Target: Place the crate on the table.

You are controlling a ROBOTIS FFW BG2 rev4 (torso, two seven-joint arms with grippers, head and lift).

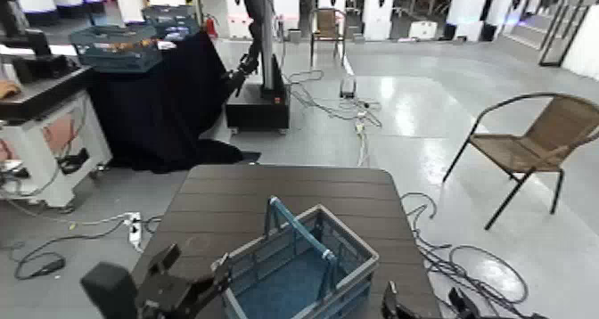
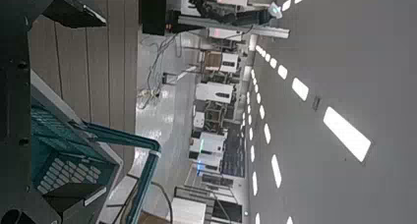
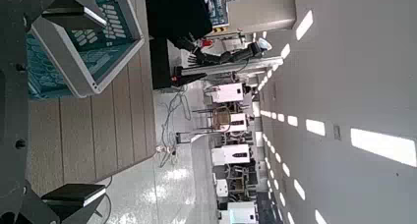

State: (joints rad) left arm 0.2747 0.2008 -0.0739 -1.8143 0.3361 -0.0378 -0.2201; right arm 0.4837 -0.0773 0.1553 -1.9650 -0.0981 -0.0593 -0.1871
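Item: left gripper point(image 1: 197, 266), fingers apart, beside the crate point(image 1: 302, 274), which sits upright on the table point(image 1: 205, 198); right gripper point(image 1: 424, 302), fingers apart, at its other side. Step: release, seemingly; you next draw the left arm back and down beside the crate, the right arm staying still

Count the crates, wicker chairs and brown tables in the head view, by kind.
Crate on the brown table: 1
Crates on the black cloth: 2
Wicker chairs: 2
Brown table: 1
Total: 6
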